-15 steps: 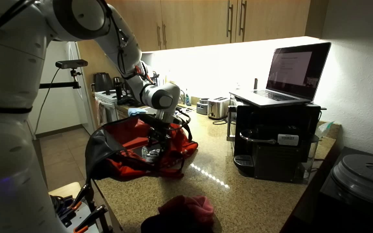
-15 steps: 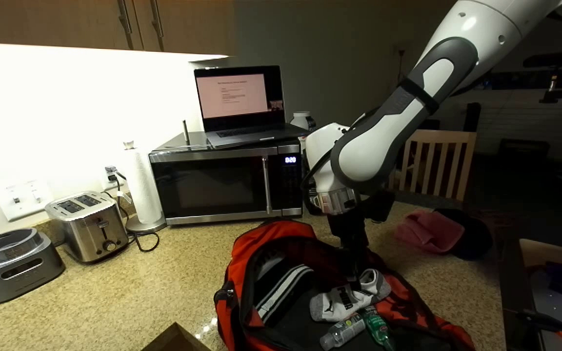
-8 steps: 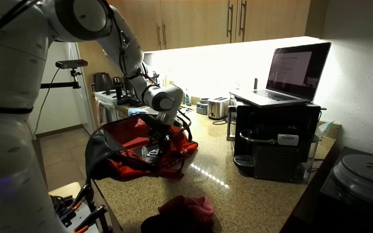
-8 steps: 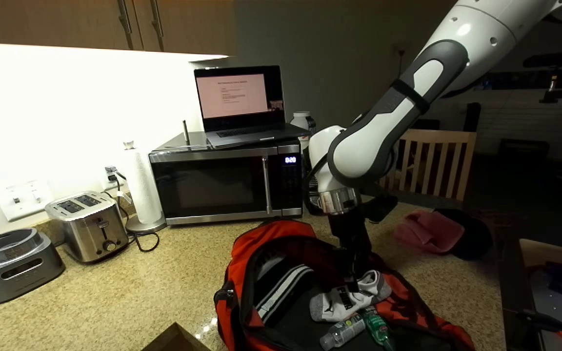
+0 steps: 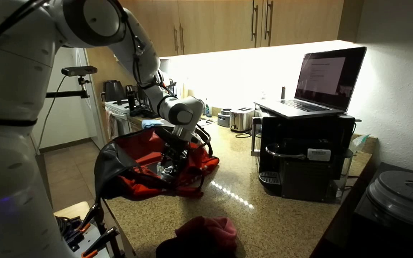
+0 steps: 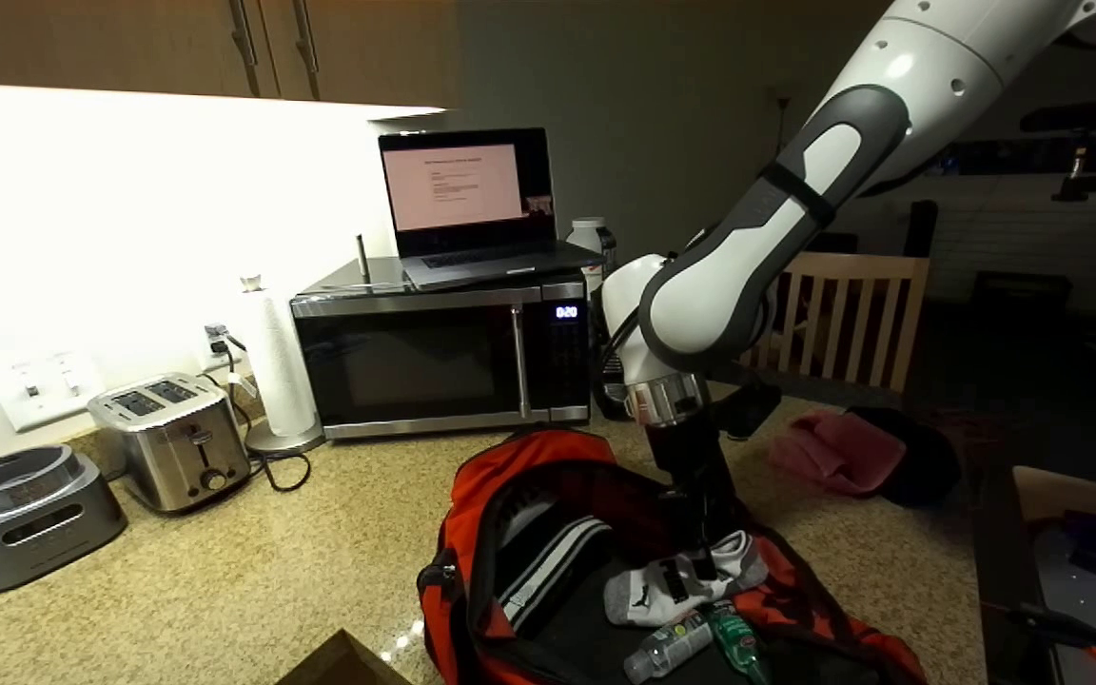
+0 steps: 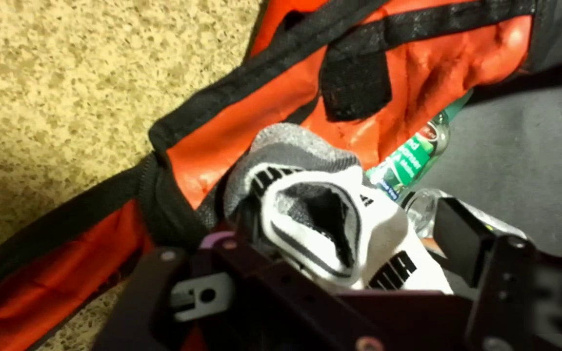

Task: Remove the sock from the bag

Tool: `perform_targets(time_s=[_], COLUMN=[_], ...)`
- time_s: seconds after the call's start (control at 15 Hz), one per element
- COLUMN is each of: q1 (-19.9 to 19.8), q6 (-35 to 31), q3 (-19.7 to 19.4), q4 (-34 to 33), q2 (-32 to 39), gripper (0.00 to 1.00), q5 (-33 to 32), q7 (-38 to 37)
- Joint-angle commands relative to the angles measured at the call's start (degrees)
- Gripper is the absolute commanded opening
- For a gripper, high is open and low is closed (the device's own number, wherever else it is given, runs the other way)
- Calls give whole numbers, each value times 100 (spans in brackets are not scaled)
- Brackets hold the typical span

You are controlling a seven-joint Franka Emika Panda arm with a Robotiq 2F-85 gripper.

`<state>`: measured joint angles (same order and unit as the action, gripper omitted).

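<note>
Inside the red bag (image 6: 510, 476), on its dark floor, lies the white and grey sock (image 6: 638, 599) with black lettering. The bag (image 5: 140, 159) gapes upward on the counter in both exterior views. My gripper (image 6: 703, 566) reaches down into it, fingertips at the sock. In the wrist view the gripper (image 7: 354, 229) has its jaws wide apart. One of its fingers (image 7: 461, 239) stands clear of the sock (image 7: 388, 195) on the right. The left finger is partly hidden against the grey cloth; contact there I cannot tell. The sock's open cuff lies between them.
A clear bottle (image 6: 672, 647) and a green-labelled bottle (image 6: 736, 637) lie beside the sock. A black-and-white striped item (image 6: 548, 571) is in the bag too. Pink and dark cloth (image 5: 206, 233) sits on the counter. A microwave (image 6: 434, 362) stands behind.
The gripper has lowered and tilted slightly, its fingertip shifting right across the sock's lettering in an exterior view. The sock's cuff end has shifted a little the same way.
</note>
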<state>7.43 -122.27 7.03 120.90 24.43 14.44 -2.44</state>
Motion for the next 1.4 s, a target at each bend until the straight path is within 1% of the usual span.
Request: perform_targets(time_s=[0.0, 0.07, 0.2, 0.53, 0.6, 0.8, 0.87, 0.93, 1.0, 1.33], q1=[-112, -117, -129, -168, -169, -158, -165, -167, -166, -135], q6=[72, 71, 70, 79, 87, 155, 180, 198, 216, 168], q3=[65, 63, 64, 60, 62, 65, 69, 70, 66, 43], q4=[68, 71, 68, 53, 55, 81, 105, 130, 154, 280], q2=[2, 4, 17, 17, -21, -224, -337, -449, -571, -1243], gripper=[62, 54, 42, 9, 6, 1, 1, 4, 5, 5], q5=[66, 76, 93, 125, 143, 207, 264, 328, 393, 583], q7=[231, 230, 234, 191, 150, 2, -40, -68, -99, -82])
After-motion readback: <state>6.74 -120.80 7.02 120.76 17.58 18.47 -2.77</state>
